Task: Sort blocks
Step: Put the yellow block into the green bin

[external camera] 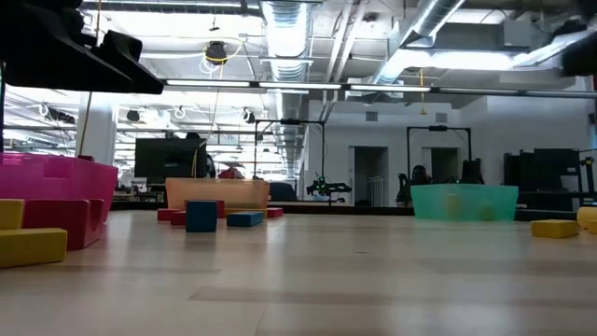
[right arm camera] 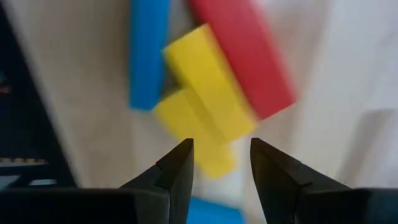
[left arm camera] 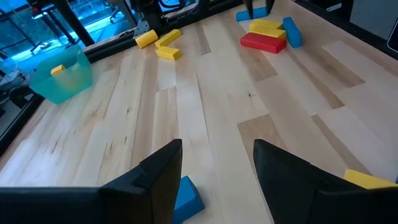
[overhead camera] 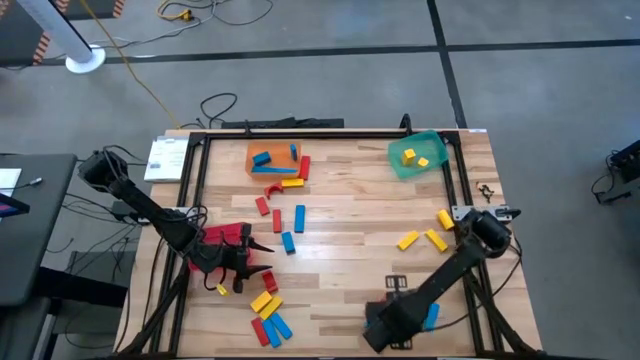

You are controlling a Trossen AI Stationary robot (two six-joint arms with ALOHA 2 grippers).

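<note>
**Block sort mid-pick**

One wood surface (overhead camera: 350, 215), two arms, three bins: red (overhead camera: 228, 236), orange (overhead camera: 272, 146), green (overhead camera: 400, 168). The left tool (left arm camera: 217, 155) is spread and empty beside the red bin. The right tool (right arm camera: 222, 149), also spread, hovers over a yellow block (right arm camera: 205, 81) and likely must drop and close. Two yellow blocks (overhead camera: 409, 156) sit in the green bin, three (overhead camera: 408, 240) lie loose nearby.

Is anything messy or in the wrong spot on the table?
Yes, a bit. Red, blue and yellow blocks lie jumbled in a heap near the table's front edge. A red block sits at the orange bin's corner, next to the blue ones inside, so colours mix.
</note>
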